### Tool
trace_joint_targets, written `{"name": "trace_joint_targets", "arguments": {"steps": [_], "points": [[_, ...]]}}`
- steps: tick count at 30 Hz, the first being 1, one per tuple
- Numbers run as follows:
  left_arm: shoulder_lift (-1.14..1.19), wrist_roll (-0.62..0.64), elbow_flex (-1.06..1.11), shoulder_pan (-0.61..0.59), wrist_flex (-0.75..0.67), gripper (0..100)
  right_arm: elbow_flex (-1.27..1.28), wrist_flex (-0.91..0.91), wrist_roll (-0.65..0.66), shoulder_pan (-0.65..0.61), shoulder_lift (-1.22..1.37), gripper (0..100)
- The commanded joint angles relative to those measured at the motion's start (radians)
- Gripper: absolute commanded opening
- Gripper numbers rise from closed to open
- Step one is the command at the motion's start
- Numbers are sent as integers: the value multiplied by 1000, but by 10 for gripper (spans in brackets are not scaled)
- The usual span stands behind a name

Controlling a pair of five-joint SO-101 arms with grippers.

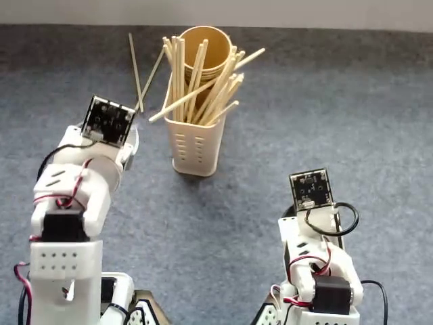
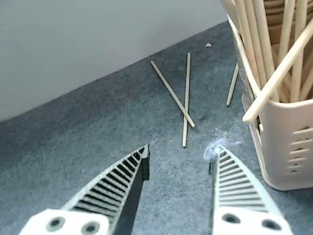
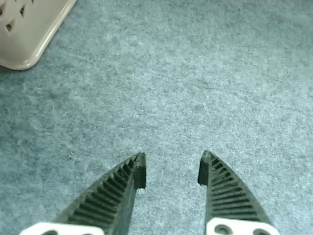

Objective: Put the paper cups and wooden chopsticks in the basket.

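A cream basket (image 1: pixel 195 145) stands upright at the table's middle, holding a stack of brown paper cups (image 1: pixel 206 47) and several wooden chopsticks (image 1: pixel 203 84). Two loose chopsticks (image 1: pixel 140 71) lie crossed on the carpet left of it, also seen as chopsticks (image 2: pixel 183 98) beyond my left gripper (image 2: pixel 180 156), which is open and empty just beside the basket (image 2: pixel 281 142). A third loose chopstick (image 2: pixel 232 85) lies against the basket's wall. My right gripper (image 3: pixel 171 169) is open and empty over bare carpet, right of the basket (image 3: pixel 29 34).
Grey carpet (image 1: pixel 325 115) covers the table. A pale wall (image 2: pixel 88 39) runs along the far edge behind the loose chopsticks. The left arm (image 1: pixel 74 196) and right arm (image 1: pixel 314 257) stand at the near side.
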Motion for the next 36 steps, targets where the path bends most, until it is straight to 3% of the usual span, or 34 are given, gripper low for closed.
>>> {"name": "trace_joint_targets", "arguments": {"steps": [1, 10, 20, 26, 33, 36], "points": [[58, -2, -47, 42, -35, 220, -7, 2, 12, -8, -8, 187], [134, 0, -159, 59, -37, 220, -7, 2, 12, -8, -8, 187], [213, 0, -203, 168, -37, 220, -5, 2, 12, -8, -8, 187], [216, 0, -231, 133, -31, 220, -5, 2, 12, -8, -8, 187], [209, -6, -237, 107, 201, 220, -5, 1, 12, -8, -8, 187], [209, -6, -236, 104, 226, 220, -4, 1, 12, -8, -8, 187]]}}
